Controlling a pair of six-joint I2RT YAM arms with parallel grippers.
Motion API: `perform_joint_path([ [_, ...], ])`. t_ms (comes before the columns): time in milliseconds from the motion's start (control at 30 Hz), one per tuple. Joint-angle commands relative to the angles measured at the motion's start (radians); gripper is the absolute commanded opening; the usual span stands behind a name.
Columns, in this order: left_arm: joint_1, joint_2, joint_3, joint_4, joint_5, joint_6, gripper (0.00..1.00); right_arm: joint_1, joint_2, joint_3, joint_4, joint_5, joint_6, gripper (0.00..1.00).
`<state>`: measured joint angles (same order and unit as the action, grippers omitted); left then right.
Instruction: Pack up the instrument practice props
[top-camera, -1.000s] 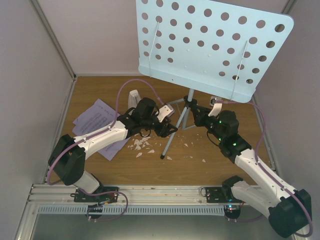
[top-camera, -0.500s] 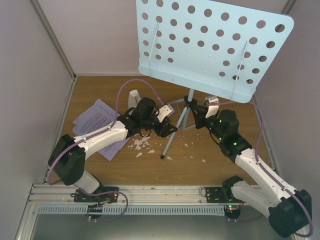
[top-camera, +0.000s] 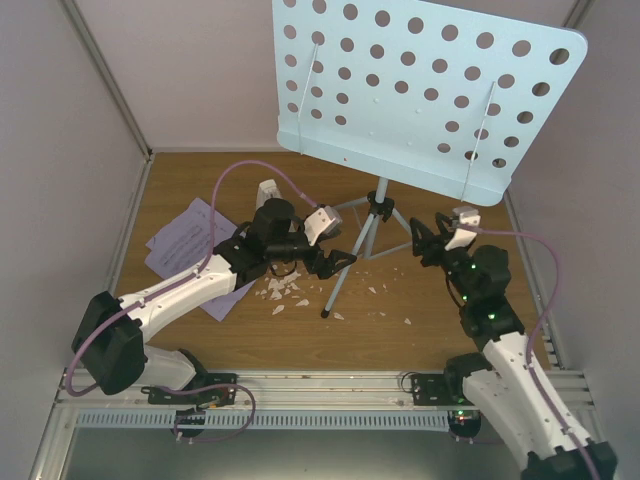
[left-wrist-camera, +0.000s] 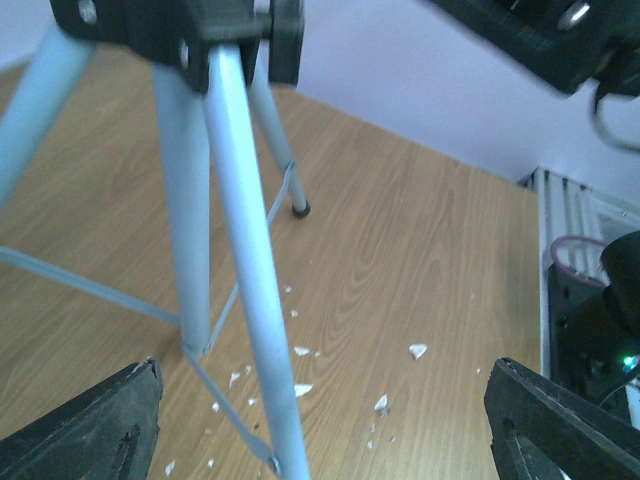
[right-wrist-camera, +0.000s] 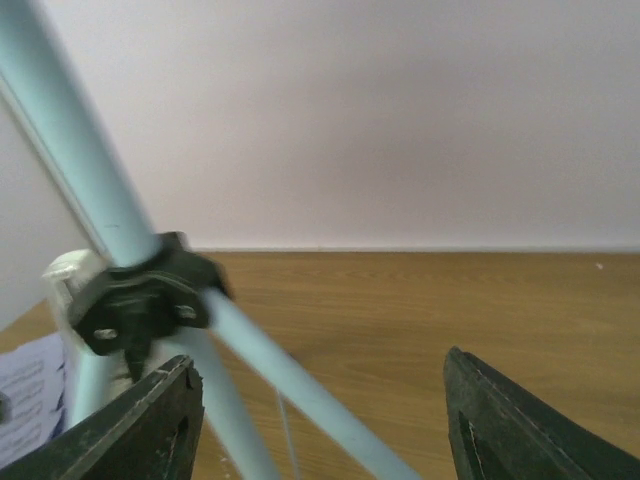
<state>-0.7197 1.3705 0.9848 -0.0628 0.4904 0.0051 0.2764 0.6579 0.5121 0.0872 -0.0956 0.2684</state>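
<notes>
Left gripper (left-wrist-camera: 320, 385) jaws wide apart, a music stand (left-wrist-camera: 240, 230) leg rising between them, ungripped. Right gripper (right-wrist-camera: 320, 365) jaws apart too, the stand's black hub (right-wrist-camera: 140, 300) above the left finger.

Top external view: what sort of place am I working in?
Probably a robot test cell, not a music room: a wooden tabletop boxed in by plain pale walls, an aluminium rail along its near edge, with the music stand inside.
</notes>
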Motion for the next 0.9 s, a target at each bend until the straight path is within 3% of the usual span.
perform_joint_path([
  [0,-0.007,-0.034,-0.003,0.119,0.053,-0.069,0.88,-0.228,0.002,-0.081,0.148,-0.280,0.171,0.67],
  [100,-0.007,-0.089,-0.074,0.232,0.072,-0.170,0.88,-0.403,0.081,-0.081,0.262,-0.509,0.261,0.67],
  [167,-0.007,-0.130,-0.136,0.319,0.055,-0.257,0.89,-0.451,0.162,-0.048,0.336,-0.616,0.306,0.68],
  [433,-0.007,-0.074,-0.177,0.433,0.046,-0.405,0.89,-0.458,0.474,0.131,0.753,-0.969,0.512,0.69],
  [600,-0.007,0.002,-0.154,0.485,0.073,-0.419,0.80,-0.371,0.559,0.264,0.738,-1.090,0.460,0.69],
  [867,-0.007,0.120,-0.072,0.454,0.122,-0.372,0.67,-0.222,0.679,0.484,0.488,-1.194,0.252,0.64],
])
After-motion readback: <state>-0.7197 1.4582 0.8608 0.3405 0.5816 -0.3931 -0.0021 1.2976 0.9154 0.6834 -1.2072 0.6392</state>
